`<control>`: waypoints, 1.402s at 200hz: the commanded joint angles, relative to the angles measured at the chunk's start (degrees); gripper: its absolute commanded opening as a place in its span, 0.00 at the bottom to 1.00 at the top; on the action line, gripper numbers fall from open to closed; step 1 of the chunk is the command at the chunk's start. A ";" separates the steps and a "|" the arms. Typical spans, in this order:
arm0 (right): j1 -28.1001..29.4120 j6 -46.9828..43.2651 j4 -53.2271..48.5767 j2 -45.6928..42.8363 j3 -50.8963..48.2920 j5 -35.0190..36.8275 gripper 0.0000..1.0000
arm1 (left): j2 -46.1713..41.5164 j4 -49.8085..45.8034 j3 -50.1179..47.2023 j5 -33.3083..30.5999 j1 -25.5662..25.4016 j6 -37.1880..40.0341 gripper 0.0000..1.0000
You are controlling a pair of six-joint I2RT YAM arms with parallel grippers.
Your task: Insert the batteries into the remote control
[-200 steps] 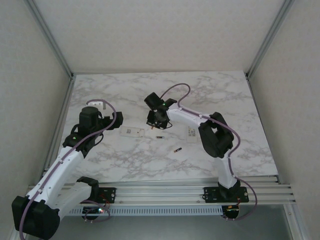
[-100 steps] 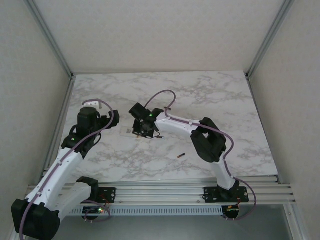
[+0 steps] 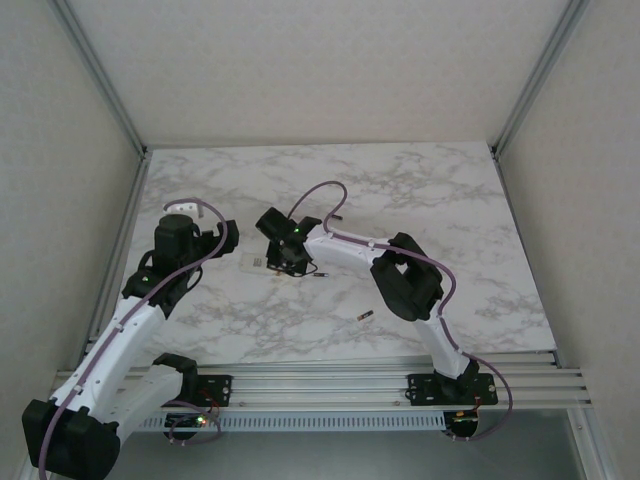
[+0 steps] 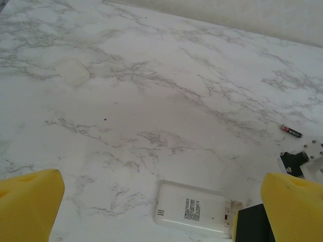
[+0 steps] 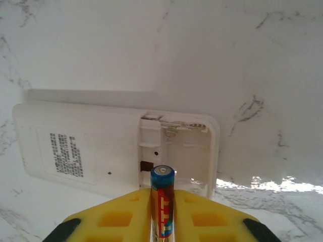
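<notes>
My right gripper (image 5: 162, 195) is shut on one of the batteries (image 5: 162, 201), a blue, red and gold cylinder standing upright between the yellow fingers. Its tip hangs just over the open battery bay (image 5: 177, 146) of the white remote control (image 5: 81, 146), which lies back-up on the table. From above, the right gripper (image 3: 285, 260) covers the remote's (image 3: 257, 263) right end. Three more batteries (image 3: 320, 275) (image 3: 366, 316) lie loose on the marble. My left gripper (image 4: 161, 194) is open and holds nothing, with the remote (image 4: 192, 207) lying low between its fingers (image 4: 28, 204).
A small translucent white cover (image 4: 74, 72) lies on the marble far ahead of the left gripper. A loose battery (image 4: 291, 131) shows at the right of the left wrist view. Metal frame posts and walls bound the table (image 3: 400, 180).
The right arm swung left with the battery, from the table's middle to over the remote's open end. The left arm stayed put.
</notes>
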 commanded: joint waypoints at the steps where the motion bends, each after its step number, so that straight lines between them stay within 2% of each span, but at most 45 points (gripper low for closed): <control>1: -0.36 -1.04 -1.97 1.36 2.05 0.27 0.19 | -0.66 -0.08 -0.45 -0.98 0.51 -0.41 1.00; 55: -0.32 -2.20 -4.08 0.18 2.76 0.78 0.20 | 0.58 -0.43 -0.34 -1.25 0.45 -1.23 0.99; 90: -0.50 -2.09 -4.60 -3.01 -0.07 1.92 0.20 | 9.31 -7.87 6.40 7.30 0.50 -9.49 1.00; 107: -0.78 -1.45 -3.22 -4.42 -2.54 1.82 0.21 | 12.33 -6.83 5.85 10.39 0.49 -13.20 0.99; 135: -1.37 -1.18 -1.47 -3.95 -3.08 0.96 0.21 | 17.88 -2.55 2.99 5.55 0.78 -15.18 1.00; 151: -1.73 -1.21 -1.36 -3.08 -2.25 1.23 0.21 | 21.90 -0.68 2.83 5.18 1.30 -15.45 0.99; 181: -2.25 -1.72 -1.52 -1.05 0.08 0.86 0.21 | 26.69 3.21 2.39 4.59 1.53 -16.10 0.90; 232: -2.33 -1.79 -1.57 0.43 1.29 -0.75 0.21 | 33.08 5.83 2.61 7.73 1.73 -15.77 0.80; 280: -2.29 -1.72 -1.91 0.61 0.96 -0.84 0.21 | 36.05 6.84 2.12 9.00 1.75 -16.23 0.78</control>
